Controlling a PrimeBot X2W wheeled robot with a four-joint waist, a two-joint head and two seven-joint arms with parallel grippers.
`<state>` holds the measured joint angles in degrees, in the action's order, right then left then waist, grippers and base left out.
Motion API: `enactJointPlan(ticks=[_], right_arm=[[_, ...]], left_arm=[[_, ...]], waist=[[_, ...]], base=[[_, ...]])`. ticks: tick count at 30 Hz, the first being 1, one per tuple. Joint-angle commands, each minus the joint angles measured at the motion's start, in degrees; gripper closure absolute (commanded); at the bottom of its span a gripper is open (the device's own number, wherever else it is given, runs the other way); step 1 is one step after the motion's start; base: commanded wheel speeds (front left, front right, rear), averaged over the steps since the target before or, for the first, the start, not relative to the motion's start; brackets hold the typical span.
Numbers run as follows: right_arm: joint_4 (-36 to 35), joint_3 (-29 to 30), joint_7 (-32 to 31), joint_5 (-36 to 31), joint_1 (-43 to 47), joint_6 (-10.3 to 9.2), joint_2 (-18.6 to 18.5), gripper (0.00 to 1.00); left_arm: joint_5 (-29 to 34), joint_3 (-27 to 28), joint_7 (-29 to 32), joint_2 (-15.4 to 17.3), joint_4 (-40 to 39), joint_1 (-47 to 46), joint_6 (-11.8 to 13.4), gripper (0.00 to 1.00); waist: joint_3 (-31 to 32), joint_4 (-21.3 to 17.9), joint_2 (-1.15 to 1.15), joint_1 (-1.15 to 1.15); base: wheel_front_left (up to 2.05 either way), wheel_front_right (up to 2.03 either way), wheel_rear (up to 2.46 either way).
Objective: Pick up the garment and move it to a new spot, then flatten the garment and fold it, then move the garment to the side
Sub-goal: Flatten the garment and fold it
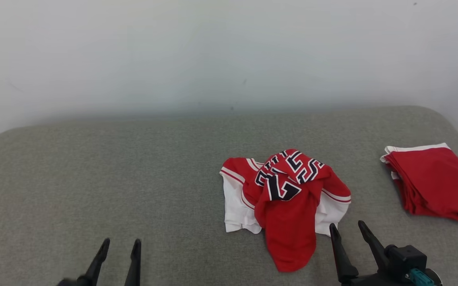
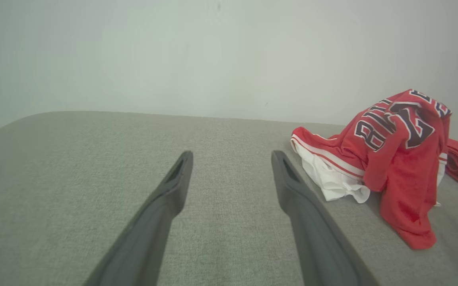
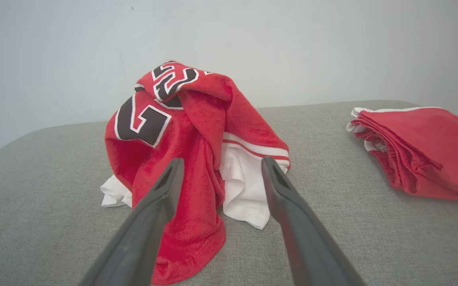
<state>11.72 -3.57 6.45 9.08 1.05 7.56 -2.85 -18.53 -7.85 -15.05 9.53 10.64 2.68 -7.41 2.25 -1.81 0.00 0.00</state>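
With right gripper [image 1: 346, 225] and left gripper [image 1: 121, 240] wide and empty, pinch the garment [image 1: 288, 198] high on its heap, avoiding the folded pile [image 1: 435, 182] at the right edge of the bench [image 1: 94, 167].

The garment [image 1: 288, 198] lies on the cushion [image 1: 133, 167] just ahead-left of the right gripper [image 1: 347, 225], well right of the left gripper [image 1: 121, 240]. A folded pile [image 1: 435, 182] lies ahead-right of the right gripper.

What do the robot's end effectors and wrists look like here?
The left end effector and right end effector each have two long, matte dark-grey fingers tapering to narrow tips, with a slot-like recess near each tip. Behind the right one sits a blocky black wrist housing with a teal connector.
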Motion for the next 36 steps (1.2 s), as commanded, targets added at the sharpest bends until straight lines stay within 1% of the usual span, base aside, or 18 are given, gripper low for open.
enactJointPlan(ticks=[1, 5, 7, 10, 13, 17, 22, 25, 30, 36], right_arm=[[-0.4, -0.2, -0.2, 0.0, -0.9, -0.13, -0.1, 0.0], [-1.0, -1.3, -0.3, 0.5, -1.2, -0.12, 0.0, 0.0], [-1.2, -1.6, -0.4, 0.9, -1.4, -0.13, -0.1, 0.0], [-1.2, -2.1, -0.4, 1.3, -1.8, -0.13, 0.0, 0.0], [-1.1, -2.2, 0.3, 1.6, -2.7, -0.12, 0.0, 0.0], [-0.8, -2.2, 1.4, 2.2, -3.5, -0.12, 0.0, 0.0], [-0.3, -2.7, 2.4, 2.8, -5.2, -0.13, 0.0, 0.0], [0.4, -2.8, 3.3, 3.4, -5.7, -0.13, 0.0, 0.0], [1.4, -2.6, 4.4, 3.8, -6.5, -0.13, 0.0, 0.0], [2.2, -3.0, 5.3, 4.3, -7.0, -0.13, 0.0, 0.0]], left_arm=[[-0.9, -0.6, 0.0, 0.6, 0.9, -1.9, 0.0, 0.0], [-2.2, -3.8, 2.8, 2.6, 5.1, -8.5, 0.0, 0.0], [-2.4, -4.3, 4.3, 3.3, 8.0, -12.2, 0.0, 0.0], [-3.4, -6.4, 6.0, 3.4, 11.6, -16.8, 0.0, 0.0], [-4.9, -7.7, 9.0, 4.3, 15.8, -21.4, 0.0, 0.0], [-5.1, -10.4, 12.1, 5.4, 21.1, -26.5, 0.0, 0.0], [-7.3, -11.2, 14.5, 6.3, 27.2, -32.1, 0.0, 0.0], [-8.2, -11.0, 15.5, 6.8, 30.3, -34.8, 0.1, 0.0], [-9.6, -9.4, 15.5, 6.2, 34.6, -38.0, 1.7, 0.0], [-10.3, -9.8, 15.4, 5.5, 37.9, -40.1, 1.5, 0.0]], waist=[[-0.6, -1.2, 0.0, 0.0], [-1.8, -4.2, 0.0, 0.0], [-2.7, -5.9, 0.0, 0.0], [-4.3, -8.9, 0.0, 0.0], [-6.4, -11.7, 0.0, 0.0], [-8.9, -15.3, 0.0, 0.0], [-11.5, -19.0, 0.0, 0.0], [-12.8, -20.7, 0.0, 0.0], [-14.2, -22.4, 0.0, 0.0], [-15.0, -23.0, 0.0, 0.0]], base=[[0.0, 0.0, 0.0], [0.0, 0.0, 0.0], [0.0, 0.0, 0.0], [0.0, 0.0, 0.0], [0.0, 0.0, 0.0], [0.0, 0.0, 0.0], [0.0, 0.0, 0.0], [0.0, 0.0, 0.0], [0.0, 0.0, 0.0], [0.0, 0.0, 0.0]])
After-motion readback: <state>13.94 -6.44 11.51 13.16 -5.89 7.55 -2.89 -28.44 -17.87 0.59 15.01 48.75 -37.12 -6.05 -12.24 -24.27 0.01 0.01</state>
